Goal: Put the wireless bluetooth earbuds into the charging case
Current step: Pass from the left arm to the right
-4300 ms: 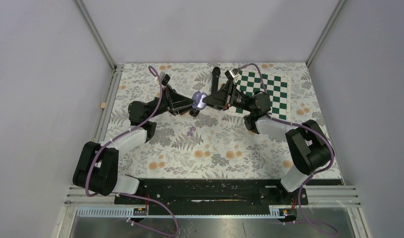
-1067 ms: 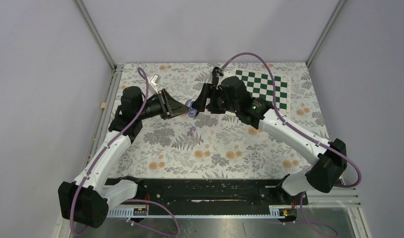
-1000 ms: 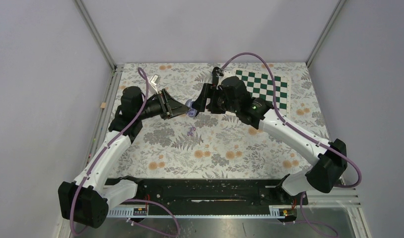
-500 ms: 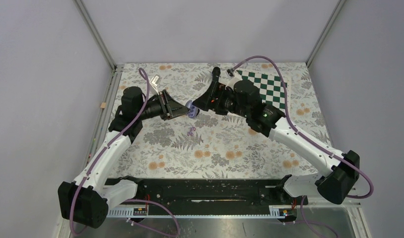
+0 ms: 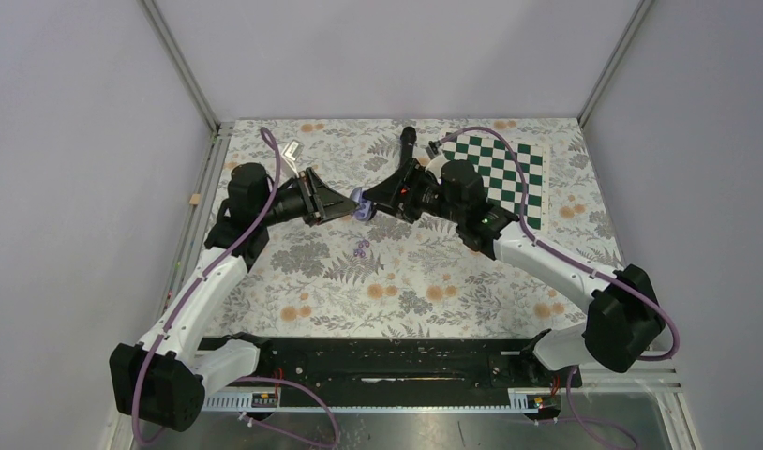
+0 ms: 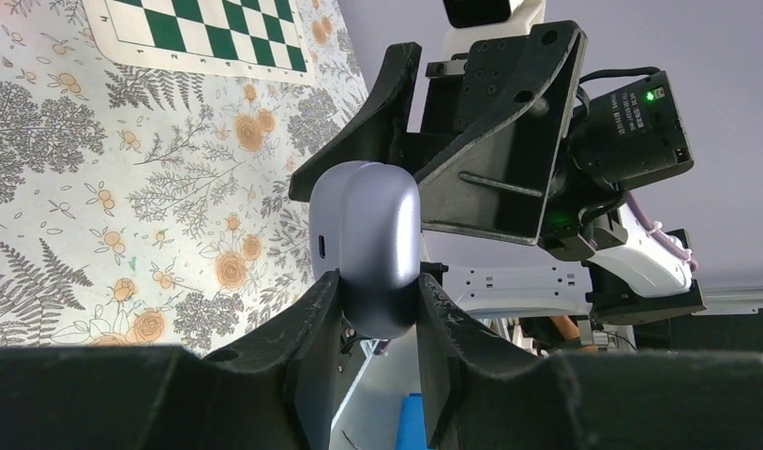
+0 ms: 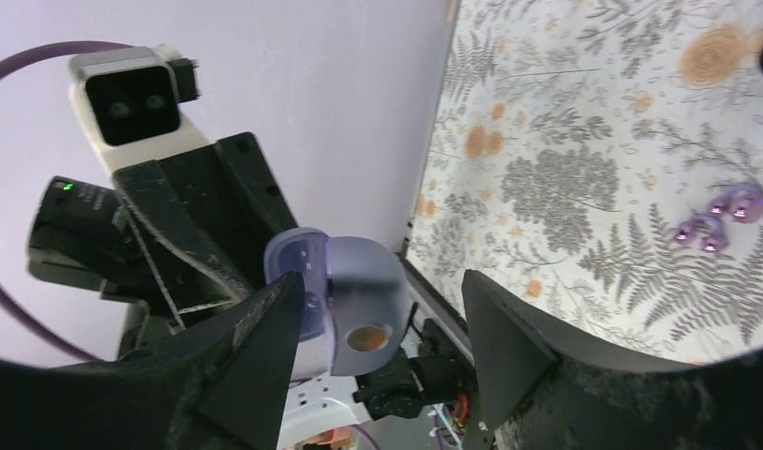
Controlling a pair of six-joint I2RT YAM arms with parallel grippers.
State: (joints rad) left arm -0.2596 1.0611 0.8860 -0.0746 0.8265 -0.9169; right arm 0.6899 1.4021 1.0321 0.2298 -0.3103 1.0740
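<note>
Moved: the right gripper [image 5: 376,195] is now tilted down and brought closer to the case [image 6: 368,225] than a second ago.
Left gripper [image 6: 378,279]: clamped on the case's lower end, with the case held off the mat [image 5: 406,281].
Right gripper: jaws are spread wide, one finger on each side of the case; no contact is seen.
Earbuds [image 7: 720,220]: pale purple, laid on the mat below both grippers, apart from the case.

The left gripper [image 5: 355,200] and right gripper [image 5: 379,198] meet nose to nose above the table [image 5: 406,291], so nothing can pass between them. The charging case [image 5: 363,201] fills most of that gap. Below them, the room around the purple earbuds [image 5: 361,248] is open. A black microphone [image 5: 408,141] stands close behind the right gripper.
</note>
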